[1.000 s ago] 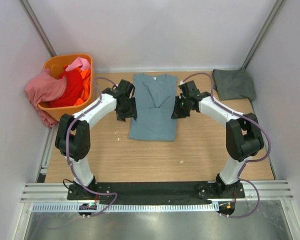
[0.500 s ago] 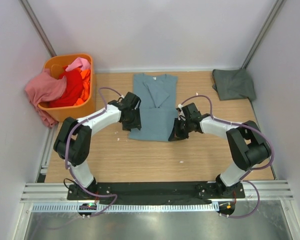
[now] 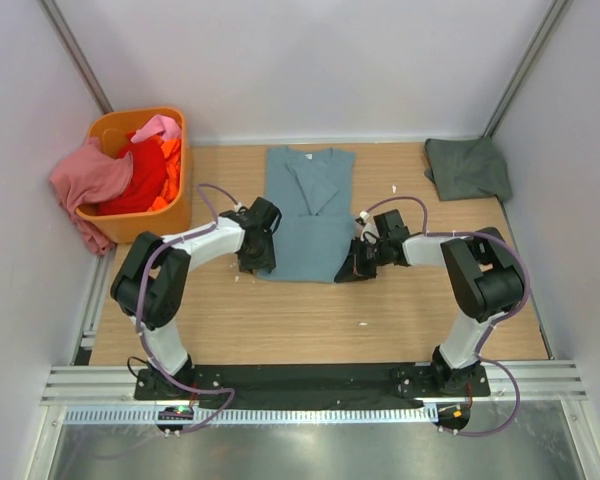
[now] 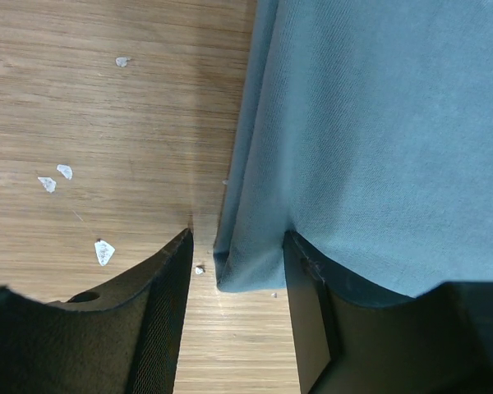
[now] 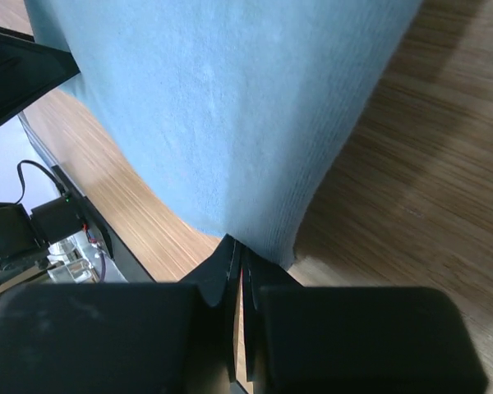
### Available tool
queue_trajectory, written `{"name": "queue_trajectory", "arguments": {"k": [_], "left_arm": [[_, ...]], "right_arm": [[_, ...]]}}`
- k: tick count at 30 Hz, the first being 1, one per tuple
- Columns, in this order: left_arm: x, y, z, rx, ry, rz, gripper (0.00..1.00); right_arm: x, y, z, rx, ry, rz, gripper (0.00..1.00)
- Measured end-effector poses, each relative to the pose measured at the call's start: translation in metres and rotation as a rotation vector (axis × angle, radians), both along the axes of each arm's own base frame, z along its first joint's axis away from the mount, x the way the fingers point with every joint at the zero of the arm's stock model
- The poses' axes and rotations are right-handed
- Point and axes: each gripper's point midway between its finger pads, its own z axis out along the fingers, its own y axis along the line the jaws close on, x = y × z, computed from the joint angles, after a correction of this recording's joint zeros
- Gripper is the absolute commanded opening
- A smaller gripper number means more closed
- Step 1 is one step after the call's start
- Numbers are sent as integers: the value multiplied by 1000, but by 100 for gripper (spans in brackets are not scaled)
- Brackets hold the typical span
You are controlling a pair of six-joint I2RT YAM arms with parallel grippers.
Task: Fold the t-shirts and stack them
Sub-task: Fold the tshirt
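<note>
Top external view gave us the blue-teal t-shirt (image 3: 307, 205) lying in the middle of the table (image 3: 280, 320), collar toward the far wall, with one arm at each near corner of its hem. In the right wrist view the right gripper (image 5: 238, 250) was closed, and only a thin sliver of hem seemed caught at its very tips. The left gripper (image 4: 238, 271) stood roughly half open, one finger on bare wood and the other on the cloth, the layered hem corner between them but not yet pinched. We judged the chief risk to be an uneven lift: if the right side rose before the left had closed, the shirt would skew and the fold would land crooked. The right's shallow bite could also slip free under the cloth's weight. On the left, closing might catch only the upper layer of the corner — the lower one would then trail and bunch. The dark grey-green t-shirt (image 3: 468, 168) lay well apart at the far right, and the remaining shirts sat in the orange basket (image 3: 130, 225).
</note>
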Motion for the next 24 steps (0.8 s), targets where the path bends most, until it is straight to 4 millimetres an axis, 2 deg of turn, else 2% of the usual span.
{"name": "queue_trajectory", "arguments": {"k": [4, 7, 9, 14, 16, 17, 18, 20, 24], "left_arm": [[0, 1, -1, 6, -14, 1, 48], [-1, 2, -1, 6, -26, 0, 48], [-1, 2, -1, 5, -30, 0, 48], [-1, 2, 0, 3, -33, 0, 50], [-1, 3, 1, 6, -34, 0, 58], [-2, 4, 2, 11, -33, 0, 67], [-4, 6, 2, 17, -31, -1, 71], [-11, 12, 5, 29, -22, 1, 78], [-20, 19, 26, 26, -40, 7, 80]], "right_arm": [[0, -2, 1, -4, -3, -8, 16], [-2, -11, 2, -66, -12, -40, 22], [-2, -22, 3, -140, -28, -72, 24], [0, -67, 4, -387, -63, -178, 31], [-3, -85, 7, -479, -74, -212, 45], [-6, -92, 13, -509, -83, -227, 51], [-7, -97, 19, -523, -94, -237, 60], [-7, -99, 40, -508, -144, -259, 64], [-6, -87, 74, -402, -232, -262, 67]]}}
